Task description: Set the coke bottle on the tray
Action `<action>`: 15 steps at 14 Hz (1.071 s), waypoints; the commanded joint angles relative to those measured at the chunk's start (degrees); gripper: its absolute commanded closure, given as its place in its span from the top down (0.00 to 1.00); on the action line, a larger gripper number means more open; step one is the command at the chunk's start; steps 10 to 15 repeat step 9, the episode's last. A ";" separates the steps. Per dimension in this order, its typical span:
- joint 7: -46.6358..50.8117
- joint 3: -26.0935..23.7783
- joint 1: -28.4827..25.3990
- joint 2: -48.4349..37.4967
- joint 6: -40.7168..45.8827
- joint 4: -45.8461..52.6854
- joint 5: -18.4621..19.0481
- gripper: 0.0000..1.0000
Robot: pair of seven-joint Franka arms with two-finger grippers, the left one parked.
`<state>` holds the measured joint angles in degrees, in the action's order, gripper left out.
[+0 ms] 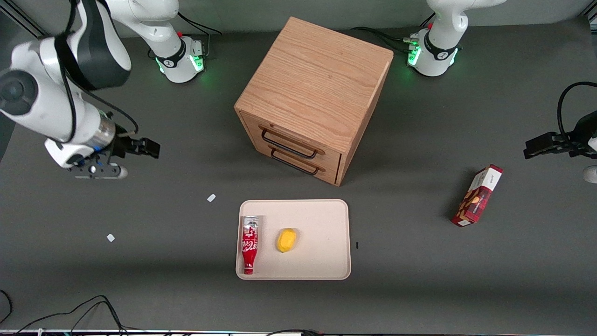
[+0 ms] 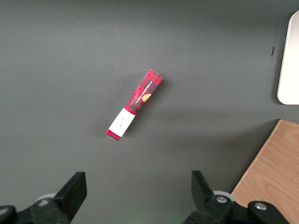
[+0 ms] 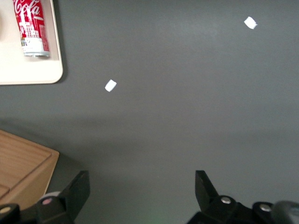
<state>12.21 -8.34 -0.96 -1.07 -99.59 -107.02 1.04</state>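
The coke bottle [image 1: 250,245] lies flat on the tray [image 1: 322,261], close along the rim at the working arm's end, with its long axis pointing from the cabinet toward the front camera. The red cap is the end nearest to that camera and the silvery base is toward the wooden drawer cabinet [image 1: 313,93]. The gripper [image 1: 100,171] hangs well apart from it, above the bare counter [image 1: 419,289] toward the working arm's end and farther from the front camera than the tray. Its jaws stand spread wide and hold nothing (the right wrist view shows only grey counter between the two fingers). So the bottle is away from the jaws, and I judge the task is already fulfilled; no move toward the bottle seems needed.

The bottle is slim and glossy, red with white script lettering, and round, so it could roll, but the low rim beside it should stop this. The tray is matte cream-beige, flat, with rounded corners. A small yellow rounded object [image 1: 286,240] rests just beside the bottle on the tray, not touching it. Two small white scraps [image 3: 110,85] lie on the dark counter, only one of them between gripper and tray. A red snack box [image 1: 477,195] with a plaid pattern lies toward the parked arm's end.
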 commanded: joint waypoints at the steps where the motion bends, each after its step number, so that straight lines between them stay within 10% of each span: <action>1: -2.98 9.81 -7.29 -6.21 3.42 -1.10 -1.48 1.00; 15: -10.89 13.26 -9.06 -4.82 14.16 7.96 -1.56 1.00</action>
